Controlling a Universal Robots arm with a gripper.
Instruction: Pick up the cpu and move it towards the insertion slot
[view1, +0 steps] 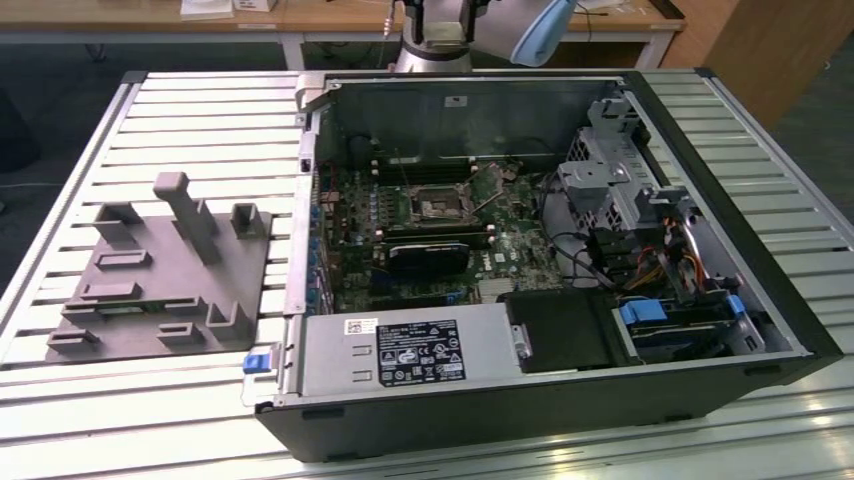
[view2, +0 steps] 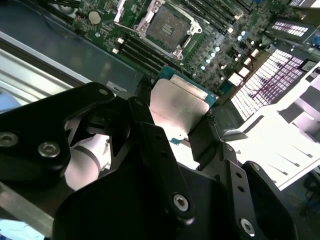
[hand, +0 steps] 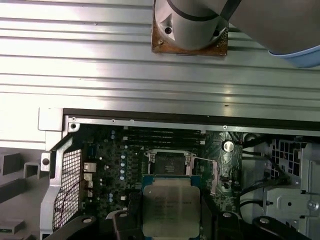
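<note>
Open computer case, cpu partly hidden by hand

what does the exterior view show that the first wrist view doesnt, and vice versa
Exterior view: the grey fixture block on the slatted table, beside the open computer case, and the drive bays.
First wrist view: the cpu held in the gripper, above the board and short of the socket, plus the arm's base.
Both: the insertion slot, its dark centre bare.
</note>
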